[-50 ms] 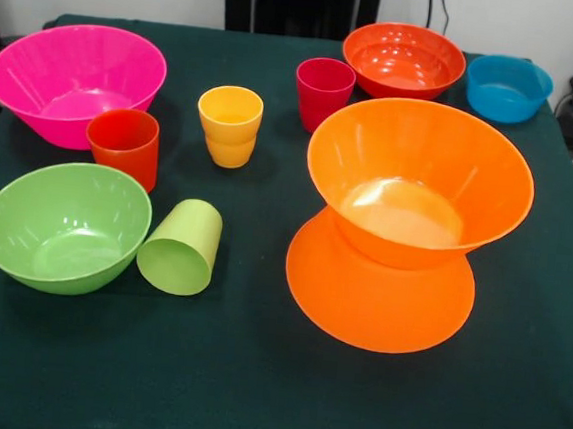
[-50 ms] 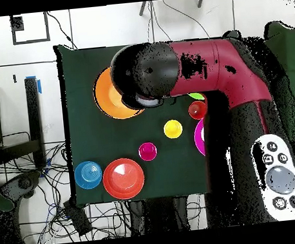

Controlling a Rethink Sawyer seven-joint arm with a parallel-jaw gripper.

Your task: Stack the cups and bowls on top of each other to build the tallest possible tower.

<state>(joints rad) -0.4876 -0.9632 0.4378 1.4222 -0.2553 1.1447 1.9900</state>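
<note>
Gripper hidden beneath the arm [image 2: 171, 70] overhead, absent from the front view; open or closed, cannot tell. Tower [image 1: 406, 225] partly under the arm's head: one orange bowl upright on another inverted. Pink bowl [image 1: 72, 80] and red-orange cup [image 1: 124, 145] well off. Risk: narrow waist, an off-centre placement could tip it.
</note>
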